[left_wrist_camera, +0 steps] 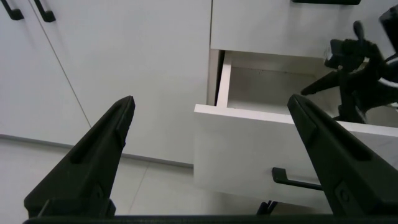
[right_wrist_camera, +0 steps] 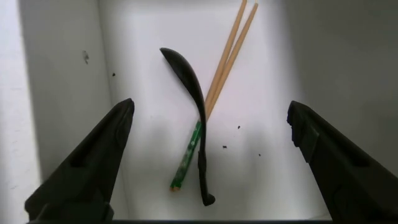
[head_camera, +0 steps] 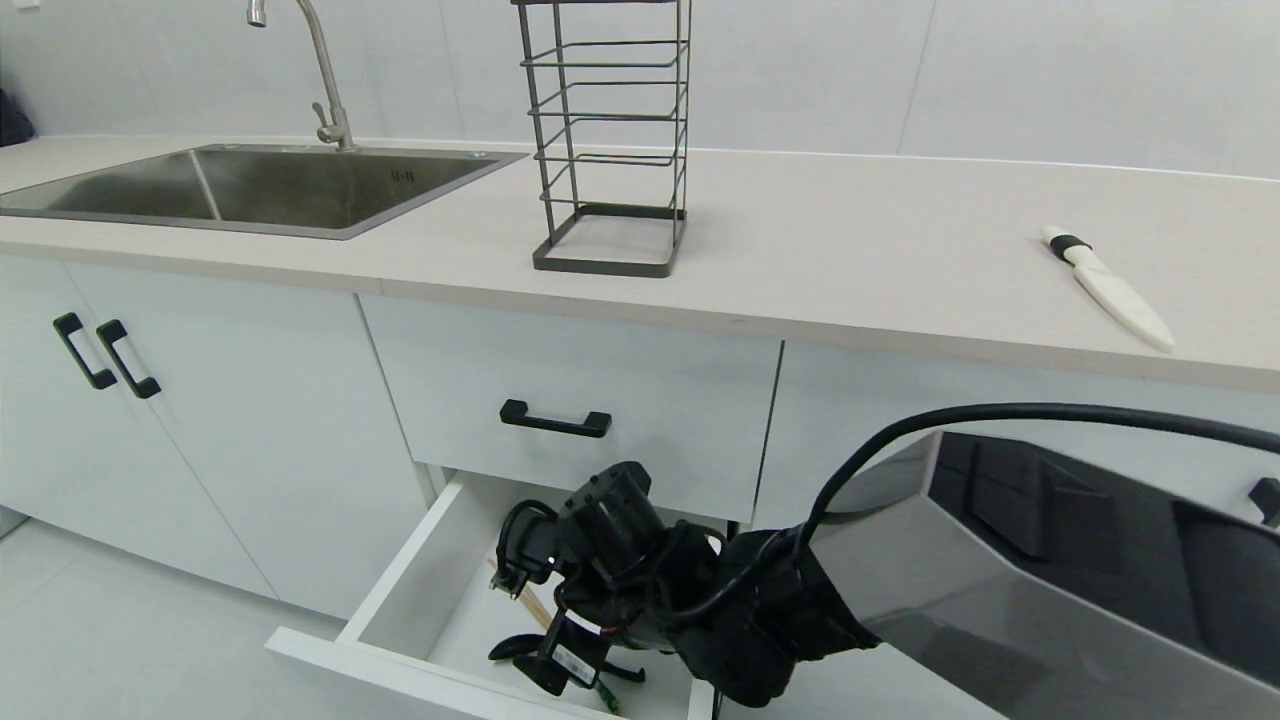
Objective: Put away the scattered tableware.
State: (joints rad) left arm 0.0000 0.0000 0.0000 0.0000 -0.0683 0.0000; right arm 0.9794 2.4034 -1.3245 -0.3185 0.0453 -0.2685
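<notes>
Head view: right gripper hangs over the open drawer under the counter; white knife lies on the counter at far right, wire rack mid-counter. Left wrist view: left gripper spread wide, near the drawer front. Right wrist view: right gripper spread wide above a black spoon crossing chopsticks on the drawer floor
</notes>
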